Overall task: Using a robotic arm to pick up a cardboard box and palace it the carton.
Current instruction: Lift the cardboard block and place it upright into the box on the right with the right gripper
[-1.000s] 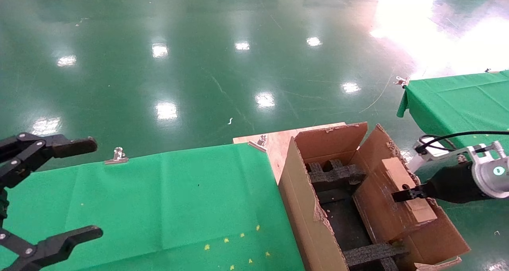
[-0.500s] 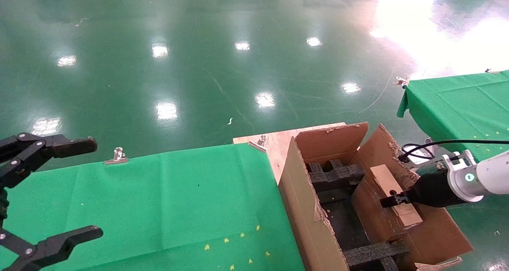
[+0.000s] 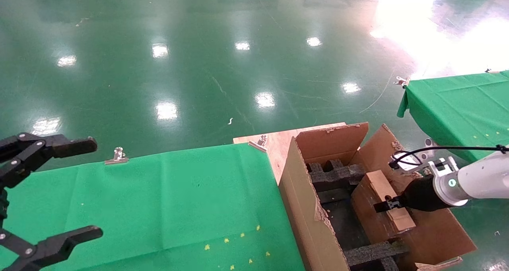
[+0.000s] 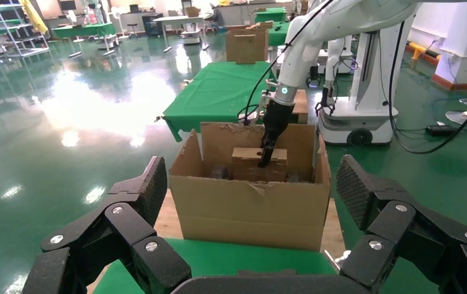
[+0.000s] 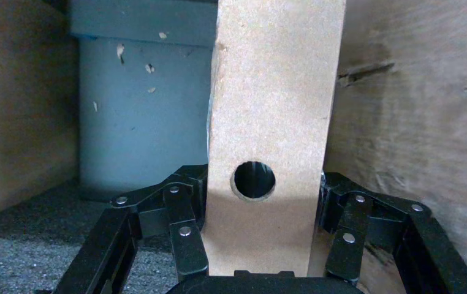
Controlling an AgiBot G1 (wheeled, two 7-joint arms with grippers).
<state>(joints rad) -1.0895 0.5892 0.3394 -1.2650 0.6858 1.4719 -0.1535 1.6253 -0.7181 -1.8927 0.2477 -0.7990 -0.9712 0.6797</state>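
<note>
The pick-up is done and the placing is under way. The right claw (image 3: 382, 205) of the robotic arm (image 3: 483, 178) is clamped on the cardboard box (image 3: 385, 200), one set of fingers (image 5: 176, 214) pressed against each broad face, with the round hole on the narrow side facing the wrist camera. The cardboard box is held edge-up inside the carton (image 3: 306, 207), against the carton's right-hand wall and over the dark floor between the black foam dividers (image 3: 336, 173). Whether its lower edge already rests on that floor cannot be told. What seems left is to lower it fully, let go and lift the arm clear of the carton. The left claw (image 3: 59, 191) hangs spread wide over the green bench (image 3: 167, 199) beside the carton, gripping nothing.
</note>
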